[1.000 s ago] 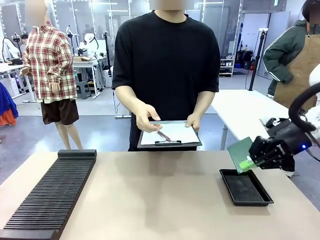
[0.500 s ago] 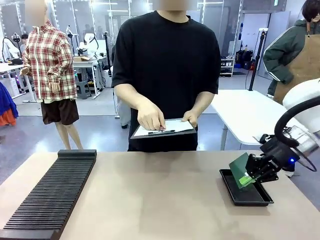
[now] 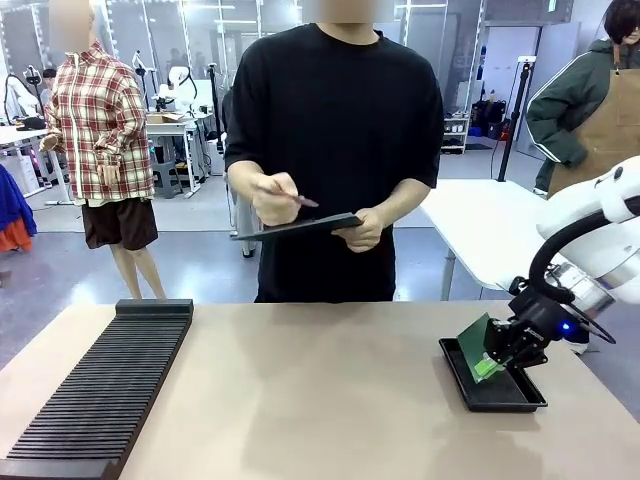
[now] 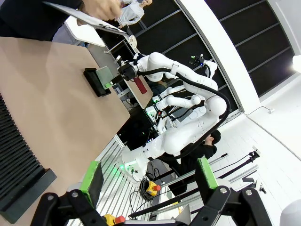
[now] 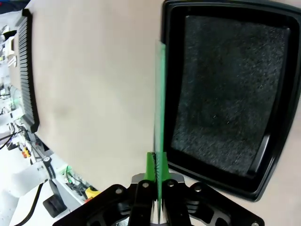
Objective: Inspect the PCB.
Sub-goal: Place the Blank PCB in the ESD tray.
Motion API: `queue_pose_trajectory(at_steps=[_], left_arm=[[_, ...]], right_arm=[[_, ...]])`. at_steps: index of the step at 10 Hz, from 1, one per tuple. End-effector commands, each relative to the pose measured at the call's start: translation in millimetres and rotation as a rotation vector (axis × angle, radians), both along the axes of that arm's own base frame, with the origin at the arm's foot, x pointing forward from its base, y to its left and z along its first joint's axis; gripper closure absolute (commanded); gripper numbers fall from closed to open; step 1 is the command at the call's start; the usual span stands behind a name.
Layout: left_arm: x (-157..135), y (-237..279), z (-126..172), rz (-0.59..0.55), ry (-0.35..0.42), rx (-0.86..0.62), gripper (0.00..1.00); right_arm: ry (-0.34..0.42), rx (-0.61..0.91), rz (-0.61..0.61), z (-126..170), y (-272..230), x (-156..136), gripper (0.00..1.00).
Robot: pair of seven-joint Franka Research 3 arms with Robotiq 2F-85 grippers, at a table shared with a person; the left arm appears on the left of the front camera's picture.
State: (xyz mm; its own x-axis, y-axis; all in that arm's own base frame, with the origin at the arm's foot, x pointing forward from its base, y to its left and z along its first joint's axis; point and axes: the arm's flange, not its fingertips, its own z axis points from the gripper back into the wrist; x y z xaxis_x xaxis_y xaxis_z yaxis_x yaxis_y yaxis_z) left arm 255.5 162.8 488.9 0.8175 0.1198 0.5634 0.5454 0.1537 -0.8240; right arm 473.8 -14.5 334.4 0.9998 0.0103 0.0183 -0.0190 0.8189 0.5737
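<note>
The PCB (image 3: 472, 340) is a thin green board, tilted on edge with its lower edge over the black tray (image 3: 515, 398) at the table's right. My right gripper (image 3: 490, 362) is shut on its lower right edge. The right wrist view has the PCB (image 5: 160, 103) edge-on, rising from my right gripper (image 5: 155, 175) along the left rim of the tray (image 5: 273, 117). Far off in the left wrist view are the PCB (image 4: 105, 74) and the tray (image 4: 91, 80). My left gripper (image 4: 149, 176) hangs open above the table's near edge, holding nothing.
A long black slotted rack (image 3: 105, 385) lies along the table's left side. Across the table a person holds a dark clipboard (image 3: 300, 227) in one hand and a pen (image 3: 303, 201) in the other. Bare tabletop (image 3: 320, 390) spans the middle.
My right gripper has lowered the PCB from above the tray down toward it. The person lifted the clipboard until it is seen nearly edge-on and raised the pen hand.
</note>
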Motion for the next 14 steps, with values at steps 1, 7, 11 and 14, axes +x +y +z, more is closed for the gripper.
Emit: queue_pose_trajectory(at_steps=[1, 7, 11, 14], left_arm=[[0.6, 1.7, 5.3, -0.005, 0.01, -0.003, 0.0], [0.6, 1.7, 5.3, -0.005, 0.01, -0.003, 0.0], [0.6, 1.7, 5.3, -0.005, 0.01, -0.003, 0.0], [0.6, 1.7, 5.3, -0.005, 0.01, -0.003, 0.0]], right_arm=[[0.028, -0.058, -0.03, -9.1, 7.7, 13.0, 0.97], [0.056, -0.078, -0.078, -19.7, 10.2, 20.9, 0.72], [0.056, -0.146, -0.134, -11.0, 13.8, 6.5, 0.17], [0.045, -0.294, -0.213, 7.8, 23.6, -7.2, 0.0]])
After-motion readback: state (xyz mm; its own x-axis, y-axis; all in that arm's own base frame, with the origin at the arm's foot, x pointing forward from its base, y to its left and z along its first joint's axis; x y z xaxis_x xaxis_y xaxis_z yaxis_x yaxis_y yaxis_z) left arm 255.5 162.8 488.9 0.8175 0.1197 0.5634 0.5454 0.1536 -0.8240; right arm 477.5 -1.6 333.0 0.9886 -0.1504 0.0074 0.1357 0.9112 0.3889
